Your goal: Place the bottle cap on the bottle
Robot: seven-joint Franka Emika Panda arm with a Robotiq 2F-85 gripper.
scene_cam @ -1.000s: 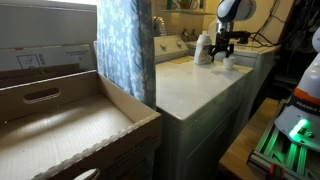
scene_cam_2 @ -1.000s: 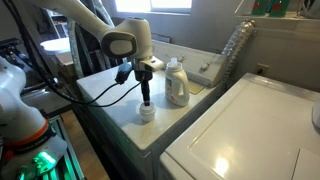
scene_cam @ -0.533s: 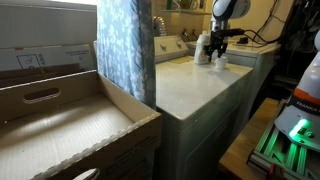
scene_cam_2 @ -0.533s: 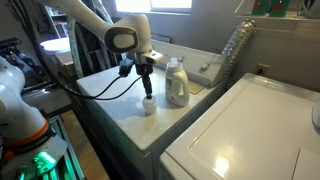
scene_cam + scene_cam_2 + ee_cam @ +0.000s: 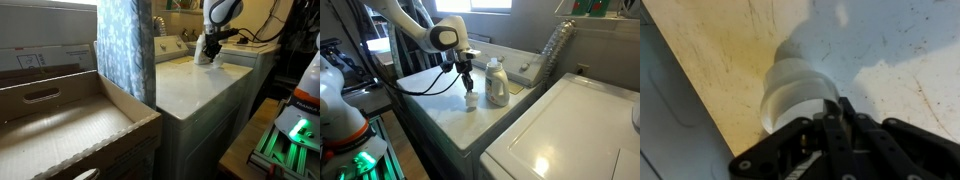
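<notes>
Bottle cap (image 5: 470, 98), with the fingers (image 5: 469, 84) closing on it, is beside the bottle (image 5: 497, 82), though not yet above its neck.

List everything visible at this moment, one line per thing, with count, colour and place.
bottle cap: one, white, just beside the bottle
bottle: one, white with a yellowish-green label, upright on the appliance top
appliance top: one, off-white, under the cap and the bottle
second appliance: one, white, nearer the camera in an exterior view
curtain: one, blue patterned, hanging beside the appliance
cardboard box: one, brown, open, in the foreground
ribbed hose: one, pale, behind the appliances
cable: one, black, draped over the appliance top
arm: one, white, reaching over the appliance
gripper: one, black, closing on the bottle cap
</notes>
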